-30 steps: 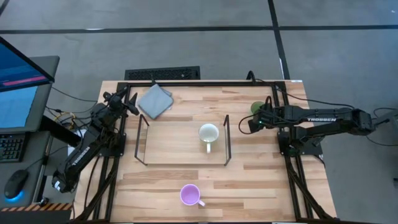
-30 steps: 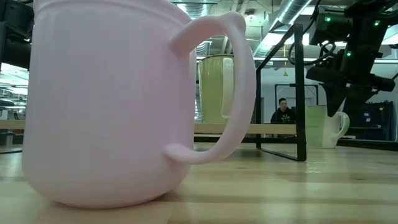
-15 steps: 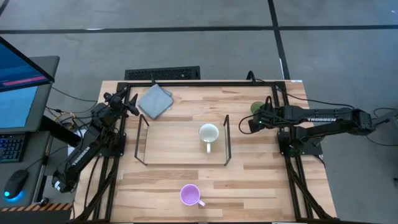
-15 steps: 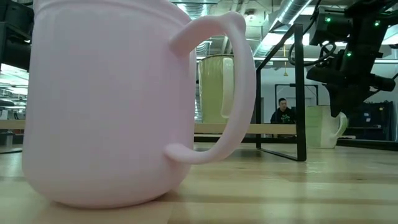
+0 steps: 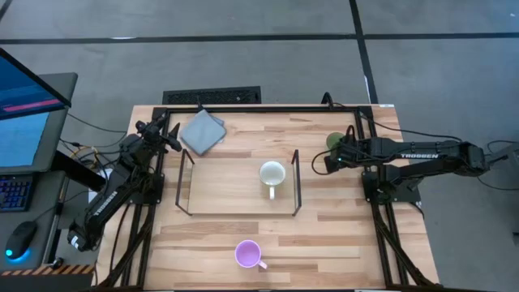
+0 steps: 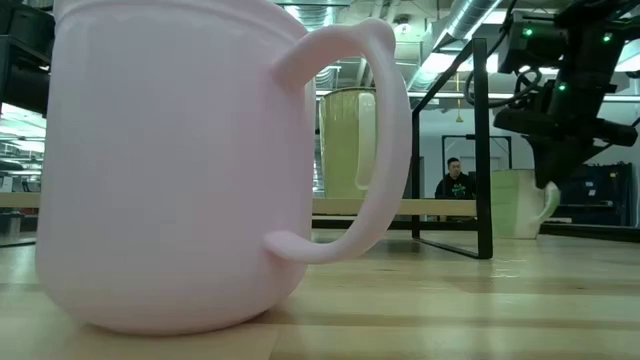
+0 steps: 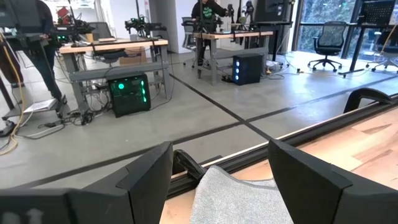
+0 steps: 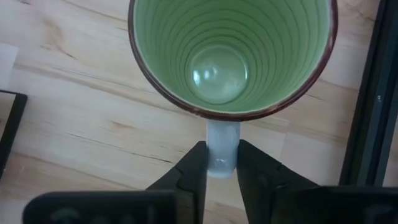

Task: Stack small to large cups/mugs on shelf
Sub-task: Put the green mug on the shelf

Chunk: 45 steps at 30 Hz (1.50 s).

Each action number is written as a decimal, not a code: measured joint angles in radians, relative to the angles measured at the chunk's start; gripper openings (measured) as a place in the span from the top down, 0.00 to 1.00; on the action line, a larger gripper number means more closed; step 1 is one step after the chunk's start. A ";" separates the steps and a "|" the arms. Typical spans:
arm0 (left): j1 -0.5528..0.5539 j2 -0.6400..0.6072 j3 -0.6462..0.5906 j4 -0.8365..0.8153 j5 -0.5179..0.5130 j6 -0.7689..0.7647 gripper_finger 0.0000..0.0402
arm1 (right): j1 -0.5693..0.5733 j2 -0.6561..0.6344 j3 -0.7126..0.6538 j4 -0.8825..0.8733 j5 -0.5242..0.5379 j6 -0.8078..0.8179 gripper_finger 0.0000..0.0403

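The olive green mug [image 8: 230, 56] stands upright on the table near its far right corner [image 5: 334, 140]. My right gripper [image 8: 222, 167] is above it, shut on its handle. The cream-white mug [image 5: 272, 173] stands on its base inside the wire shelf [image 5: 296, 183] at mid-table. The light purple mug [image 5: 247, 254] stands on the table near the front edge and fills the low view [image 6: 180, 170]. My left gripper [image 7: 217, 180] waits open at the far left, to the left of the grey cloth [image 7: 242, 199]. My right gripper pinches the green mug's pale handle [image 8: 222, 138] between its two fingers [image 8: 194, 167], one on each side face. The fingers come from above, pointing down. The mug stands upright with its base on the table [image 6: 520, 205].
The grey folded cloth [image 5: 201, 130] lies at the far left, beside the shelf's left end. The black table frame [image 5: 361, 122] runs close to the green mug. A person sits in the room beyond the table [image 6: 455, 180]. Bare wood lies between the shelf and the purple mug.
My right gripper has shut on the green mug's handle while staying in place. The mug has kept its spot on the table.
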 joint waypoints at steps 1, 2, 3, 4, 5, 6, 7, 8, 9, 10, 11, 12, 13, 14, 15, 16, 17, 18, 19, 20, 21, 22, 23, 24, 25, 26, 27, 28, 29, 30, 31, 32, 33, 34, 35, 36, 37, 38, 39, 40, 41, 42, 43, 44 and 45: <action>0.000 0.000 0.000 -0.001 0.000 0.000 0.37 | 0.000 0.000 0.000 -0.004 0.000 0.000 0.78; 0.000 0.000 0.000 -0.003 0.000 0.000 0.37 | 0.000 0.000 0.000 -0.009 -0.001 0.000 0.78; 0.000 0.000 0.000 -0.003 0.000 0.000 0.37 | 0.000 0.000 0.000 -0.012 -0.001 0.002 0.78; 0.000 0.000 0.000 -0.003 0.000 0.000 0.37 | 0.000 0.000 0.000 -0.014 0.000 0.007 0.79; 0.000 0.000 0.000 -0.003 0.000 0.000 0.37 | 0.000 0.000 0.000 -0.014 0.000 0.010 0.79; 0.000 0.000 0.000 -0.003 0.000 0.000 0.37 | 0.000 0.000 0.000 -0.015 0.000 0.010 0.79; 0.000 0.000 0.000 -0.003 0.000 0.000 0.37 | 0.000 0.000 0.000 -0.015 0.000 0.010 0.79; 0.000 0.000 0.000 -0.003 0.000 0.000 0.37 | 0.000 0.000 0.000 -0.015 0.000 0.010 0.79; 0.000 0.000 0.000 -0.003 0.000 0.000 0.37 | 0.000 0.000 0.000 -0.015 0.000 0.010 0.79; 0.000 0.000 0.000 -0.003 0.000 0.000 0.37 | 0.000 0.000 0.000 -0.015 0.000 0.014 0.79; 0.000 0.000 0.000 -0.003 0.000 0.000 0.37 | 0.000 0.000 0.000 -0.015 0.000 0.024 0.79; 0.000 0.000 0.000 -0.003 0.000 0.000 0.37 | 0.000 0.000 0.000 -0.015 0.002 0.033 0.79; 0.000 0.000 0.000 -0.003 0.000 0.000 0.37 | 0.000 0.000 0.000 -0.015 0.007 0.045 0.79; 0.000 0.000 0.000 -0.003 0.000 0.000 0.37 | 0.000 0.000 0.000 -0.016 0.012 0.053 0.79; 0.000 0.000 0.000 -0.003 0.000 0.000 0.37 | 0.000 0.000 0.000 -0.017 0.014 0.054 0.79; 0.000 0.000 0.000 -0.003 0.000 0.000 0.37 | 0.000 0.000 0.000 -0.016 0.015 0.053 0.79; 0.000 0.000 0.000 -0.003 0.000 0.000 0.37 | 0.000 0.000 0.000 -0.017 0.015 0.053 0.79; 0.000 0.000 0.000 -0.003 0.000 0.000 0.37 | 0.000 0.000 0.000 -0.016 0.015 0.053 0.79; 0.000 0.000 0.000 -0.003 0.000 0.000 0.37 | 0.000 0.000 0.000 -0.016 0.015 0.053 0.79; 0.000 0.000 0.000 -0.003 0.000 0.000 0.37 | 0.000 0.000 0.000 -0.016 0.015 0.053 0.79; 0.000 0.000 0.000 -0.003 0.000 0.000 0.37 | 0.000 0.000 0.000 -0.016 0.015 0.053 0.79; 0.000 0.000 0.000 -0.003 0.000 0.000 0.37 | 0.000 0.000 0.000 -0.016 0.015 0.053 0.79; 0.000 0.000 0.000 -0.003 0.000 0.000 0.37 | 0.000 0.000 0.000 -0.016 0.015 0.053 0.79; 0.000 0.000 0.000 -0.003 0.000 0.000 0.37 | 0.000 0.000 0.000 -0.016 0.016 0.053 0.79; 0.000 0.000 0.000 -0.003 0.000 0.000 0.37 | 0.000 0.000 0.000 -0.016 0.015 0.053 0.79; 0.000 0.000 0.000 -0.003 0.000 0.000 0.37 | 0.000 0.000 0.000 -0.015 0.015 0.053 0.78; 0.000 0.000 0.000 -0.003 0.000 0.000 0.37 | 0.000 0.000 0.000 -0.015 0.015 0.053 0.78; 0.000 0.000 0.000 -0.003 0.000 0.000 0.37 | 0.000 0.000 0.000 -0.015 0.015 0.053 0.77; 0.000 0.000 0.000 -0.003 0.000 0.000 0.37 | 0.000 0.000 0.000 -0.014 0.015 0.055 0.76; 0.000 0.000 0.000 -0.003 0.000 0.000 0.37 | 0.000 0.000 0.000 -0.014 0.015 0.064 0.75; 0.000 0.000 0.000 -0.003 0.000 0.000 0.37 | 0.000 0.000 0.000 -0.014 0.015 0.075 0.74; 0.000 0.000 0.000 -0.003 0.000 0.000 0.37 | 0.000 0.000 0.000 -0.015 0.015 0.078 0.73; 0.000 0.000 0.000 -0.003 0.000 0.000 0.37 | 0.000 0.000 0.000 -0.015 0.015 0.078 0.71; 0.000 0.000 0.000 -0.003 0.000 0.000 0.37 | 0.000 0.000 0.000 -0.016 0.014 0.078 0.70; 0.000 0.000 0.000 -0.003 0.000 0.000 0.37 | 0.000 0.000 0.000 -0.015 0.014 0.078 0.69; 0.000 0.000 0.000 -0.003 0.000 0.000 0.37 | 0.000 0.000 0.000 -0.015 0.014 0.078 0.68; 0.000 0.000 0.000 -0.003 0.000 0.000 0.37 | 0.000 0.000 0.000 -0.015 0.014 0.078 0.68; 0.000 0.000 0.000 -0.003 0.000 0.000 0.37 | 0.000 0.000 0.000 -0.015 0.014 0.078 0.67; 0.000 0.000 0.000 -0.004 0.000 0.000 0.37 | 0.000 0.000 0.000 -0.015 0.014 0.078 0.66; 0.000 0.000 0.000 -0.003 0.000 0.000 0.37 | 0.000 0.000 0.000 -0.015 0.014 0.078 0.65; 0.000 0.000 0.000 -0.003 0.000 0.000 0.37 | 0.000 0.000 0.000 -0.015 0.014 0.078 0.64; 0.000 0.000 0.000 -0.004 0.000 0.000 0.37 | 0.000 0.000 0.000 -0.015 0.014 0.078 0.63; 0.000 0.000 0.000 -0.004 0.000 0.000 0.37 | 0.000 0.000 0.000 -0.015 0.015 0.078 0.63; 0.000 0.000 0.000 -0.004 0.000 0.000 0.37 | 0.000 0.000 0.000 -0.015 0.015 0.078 0.62; 0.000 0.000 0.000 -0.004 0.000 0.000 0.37 | 0.000 0.000 0.000 -0.015 0.015 0.078 0.61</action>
